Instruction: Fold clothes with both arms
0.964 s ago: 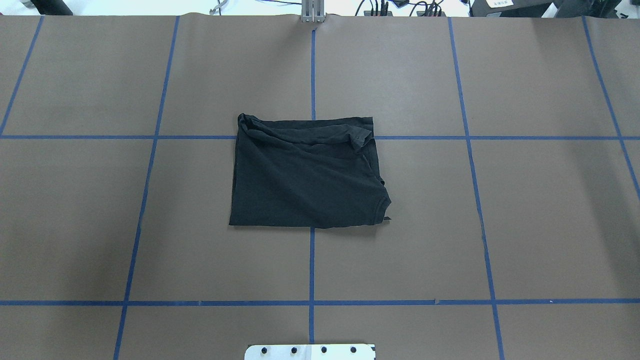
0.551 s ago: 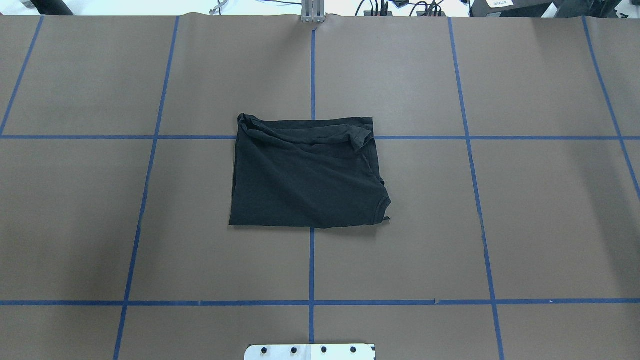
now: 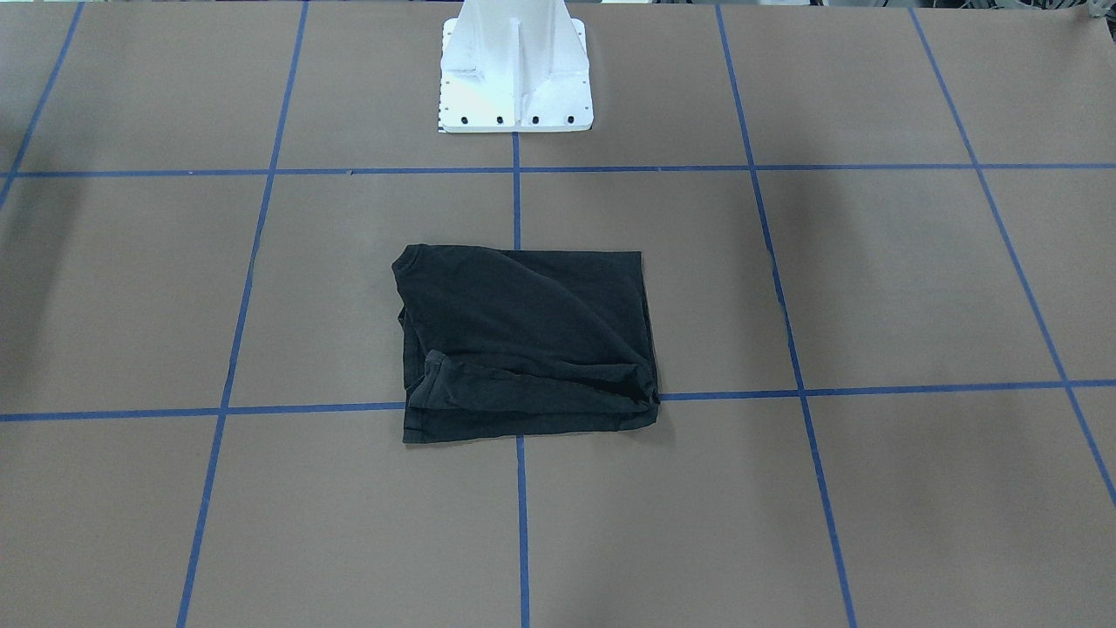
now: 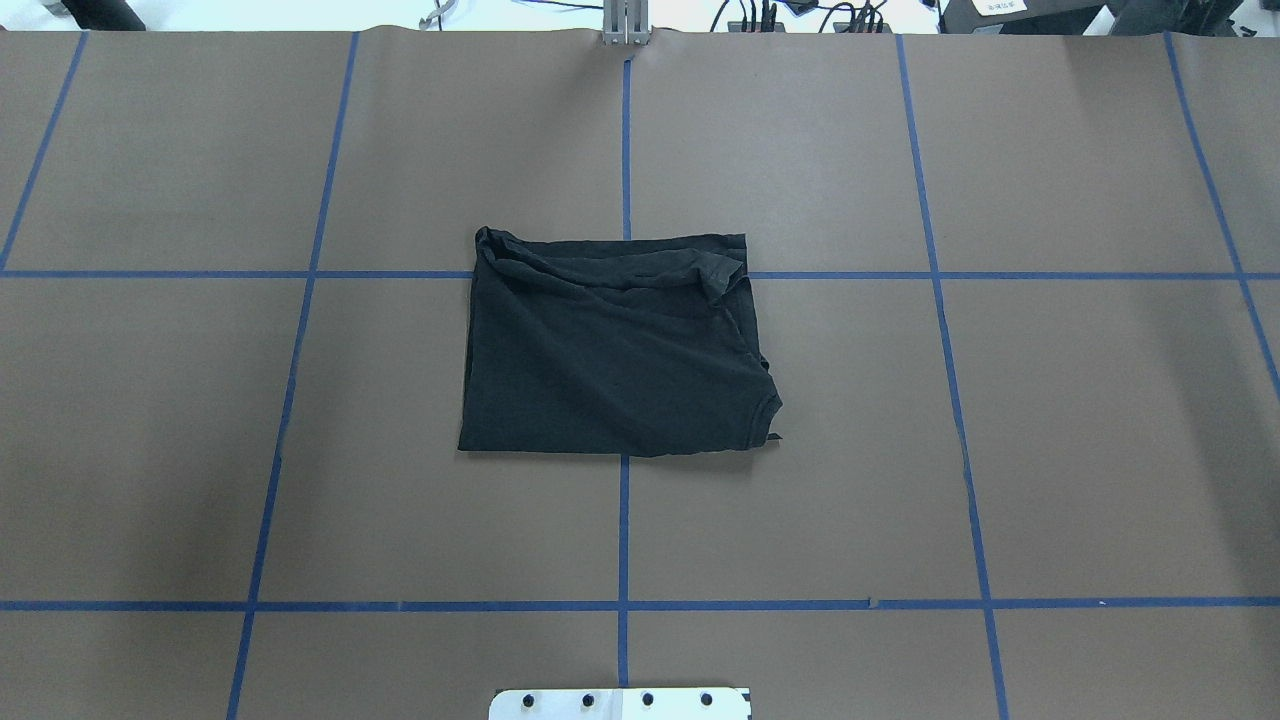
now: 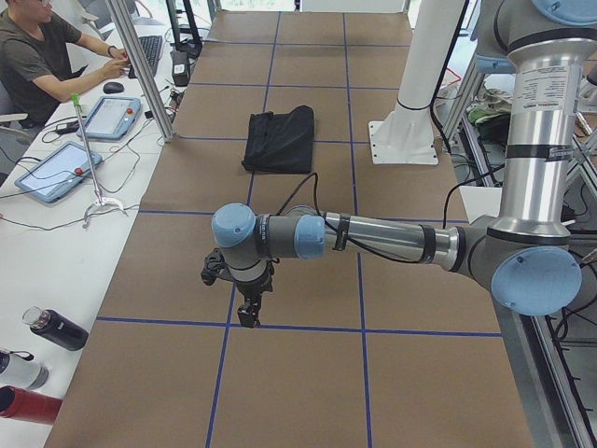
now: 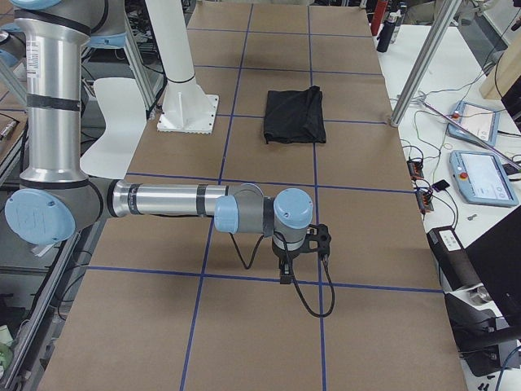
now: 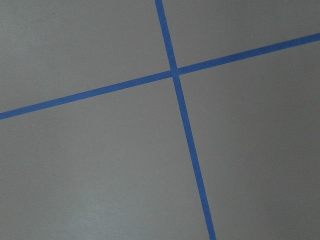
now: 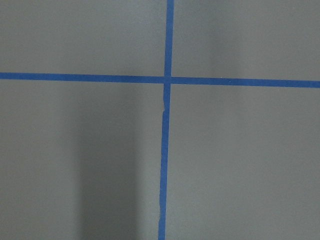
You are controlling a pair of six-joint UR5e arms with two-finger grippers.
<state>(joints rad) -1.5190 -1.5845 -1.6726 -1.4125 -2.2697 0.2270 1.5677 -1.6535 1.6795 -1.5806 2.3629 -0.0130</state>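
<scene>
The clothes, a black T-shirt (image 4: 610,350), lie folded into a rough rectangle at the table's middle, plain black side up, with a rumpled roll along the far edge. The shirt also shows in the front-facing view (image 3: 523,344) and both side views (image 5: 280,140) (image 6: 295,114). Both arms are stretched out high over bare table, far from the shirt. The left gripper (image 5: 247,313) points down near one table end, the right gripper (image 6: 285,273) near the other. I cannot tell whether either is open or shut. Both wrist views show only brown table and blue tape.
A white pedestal base (image 3: 514,70) stands at the robot's side of the table. Blue tape lines (image 4: 624,530) divide the brown surface into squares. A person (image 5: 37,56) sits at a side desk with tablets (image 5: 51,173). Bottles (image 5: 51,327) lie near that desk's end.
</scene>
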